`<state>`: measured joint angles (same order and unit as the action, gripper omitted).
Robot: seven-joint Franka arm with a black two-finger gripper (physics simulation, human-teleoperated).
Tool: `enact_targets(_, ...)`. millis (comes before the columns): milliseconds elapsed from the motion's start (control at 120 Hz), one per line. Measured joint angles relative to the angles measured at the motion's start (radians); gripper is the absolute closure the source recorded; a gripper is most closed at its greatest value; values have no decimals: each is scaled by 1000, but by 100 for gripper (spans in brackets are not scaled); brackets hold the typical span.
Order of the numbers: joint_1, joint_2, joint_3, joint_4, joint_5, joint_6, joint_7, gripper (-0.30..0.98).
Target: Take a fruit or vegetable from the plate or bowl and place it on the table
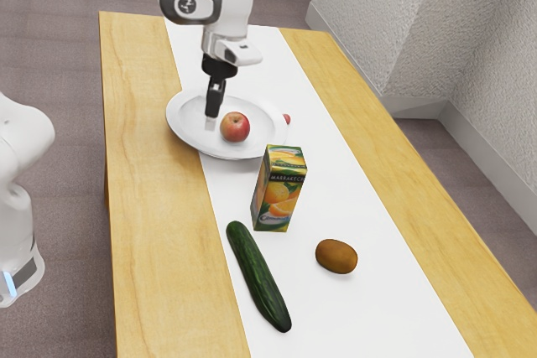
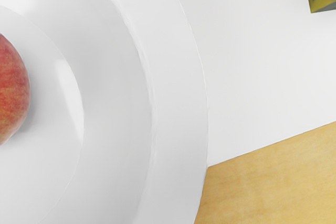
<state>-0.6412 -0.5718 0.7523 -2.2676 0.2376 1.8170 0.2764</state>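
This is a plain indoor room, home or office I cannot tell. It has rough-textured whitish walls (image 1: 482, 48), a smooth grey baseboard (image 1: 487, 155), a grey-brown floor (image 1: 50, 64) and a light wooden table (image 1: 151, 249).

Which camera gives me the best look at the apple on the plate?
The exterior view: it shows the apple whole, resting on the plate. The wrist view shows part of its red side close up, cut off at the picture's edge.

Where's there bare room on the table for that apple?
Free: the wood strip on the exterior view's left, beside the cucumber; the white runner between carton, kiwi and opposite wood strip. Crowded: around the carton, between plate and cucumber.
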Motion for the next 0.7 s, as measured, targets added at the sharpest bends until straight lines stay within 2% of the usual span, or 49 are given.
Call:
enact_targets(233,-15,12,33,-1,23,61,12,2)
enact_targets(408,-126,6,167,11,37,108,19,2)
enact_targets(700,-135,7,215,36,51,136,30,2)
